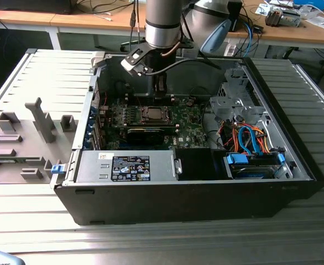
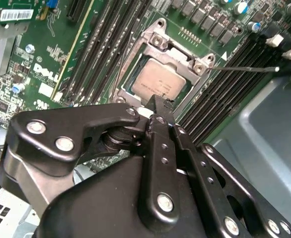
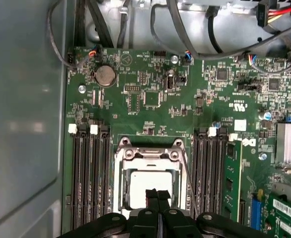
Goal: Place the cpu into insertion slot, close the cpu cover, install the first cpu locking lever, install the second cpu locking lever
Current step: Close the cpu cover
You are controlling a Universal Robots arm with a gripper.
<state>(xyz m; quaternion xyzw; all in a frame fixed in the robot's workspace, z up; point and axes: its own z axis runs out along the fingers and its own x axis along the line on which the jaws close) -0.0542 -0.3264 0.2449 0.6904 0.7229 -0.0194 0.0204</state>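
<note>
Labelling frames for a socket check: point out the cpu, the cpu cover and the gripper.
cpu (image 2: 158, 82), second wrist view, middle of its metal top.
cpu cover (image 3: 148, 154), first wrist view, frame bar between two screws.
gripper (image 3: 158, 192), first wrist view, midway between its fingertips.

A black case (image 1: 178, 204) fills the middle of the exterior view. A silver power supply (image 1: 90, 167) sits lower left inside it; orange and blue cables (image 1: 250, 141) lie right of centre, above what may be a drive bay (image 1: 253, 172). A grey tray (image 1: 51, 72) lies at the exterior view's left. In the first wrist view a coin battery (image 3: 105, 75) sits on the green board (image 3: 150, 116).
</note>
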